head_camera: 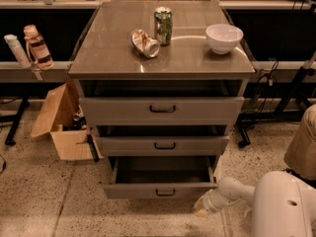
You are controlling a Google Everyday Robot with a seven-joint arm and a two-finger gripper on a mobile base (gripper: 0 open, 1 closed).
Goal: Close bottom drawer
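Grey bottom drawer [160, 190] stands pulled out near the floor, tray deep in shadow. Pincer [201, 209] low, just beside its right front corner; wide or narrow, cannot tell. Table [108, 51] above bears green can [163, 26], crushed can [145, 43], white bowl [224, 37]; cardboard box [58, 127] at left.

Warm, rather dim light falls from above. A pale arc of glare streaks the table [108, 48] beside the bowl [224, 37] at upper centre. Deep shadow fills the open bottom drawer [133, 190] and the recesses above. The pincer [201, 209], lower right, sits evenly lit, low over the floor.
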